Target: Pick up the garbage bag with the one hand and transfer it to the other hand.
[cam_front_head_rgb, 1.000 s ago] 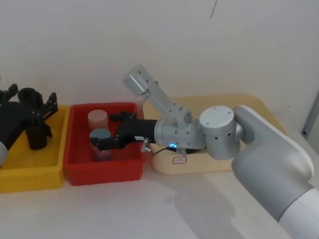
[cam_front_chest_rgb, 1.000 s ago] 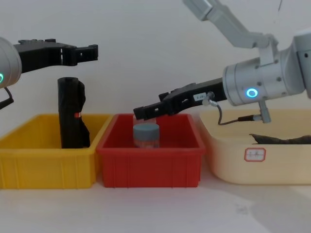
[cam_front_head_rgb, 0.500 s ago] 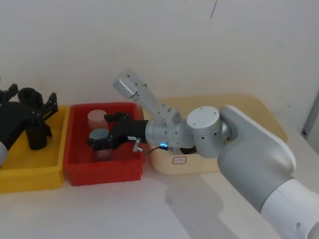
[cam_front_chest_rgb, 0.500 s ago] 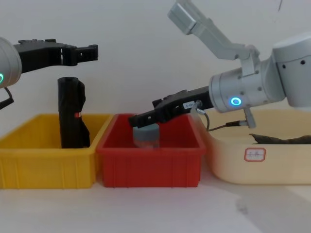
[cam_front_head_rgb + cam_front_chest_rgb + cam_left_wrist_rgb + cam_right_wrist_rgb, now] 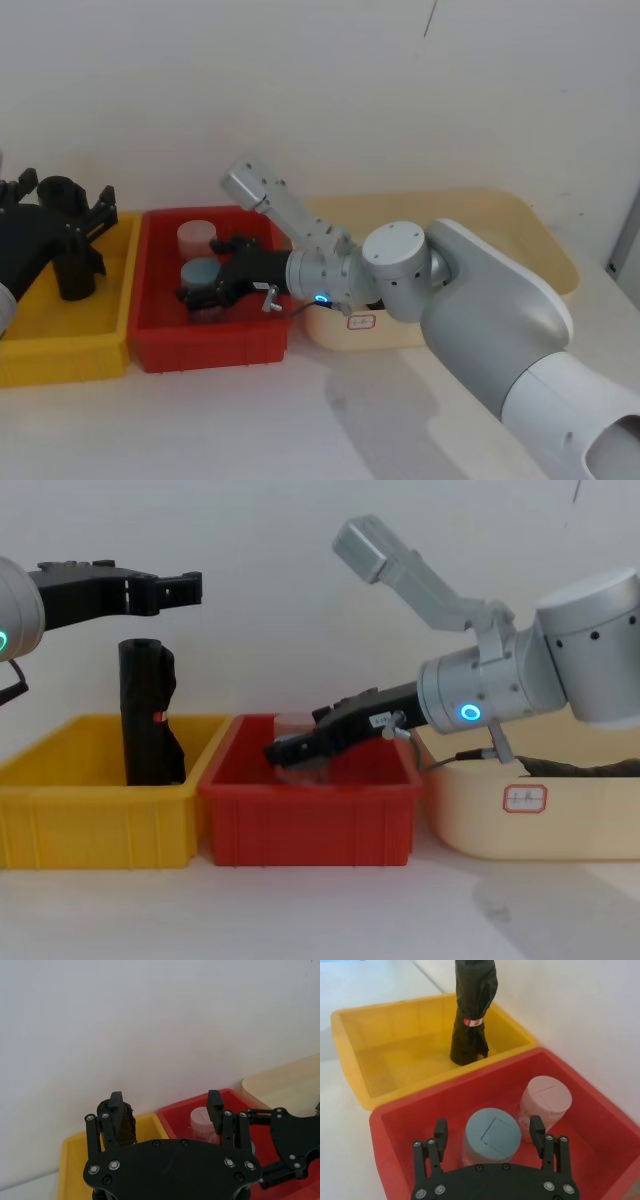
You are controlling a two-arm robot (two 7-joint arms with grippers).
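My right gripper (image 5: pixel 490 1136) has dipped into the red bin (image 5: pixel 300 810), fingers apart astride the grey canister (image 5: pixel 492 1136) — not the garbage bag (image 5: pixel 148 712); left gripper (image 5: pixel 165 1102) open above it.

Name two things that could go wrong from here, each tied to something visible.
1. The right gripper is open around the grey-lidded jar in the red bin. Closing would likely grab a jar, not a bag, and may nudge the pink jar close beside it.
2. The left gripper hovers open above the tall upright black roll; a slanted descent might topple it.
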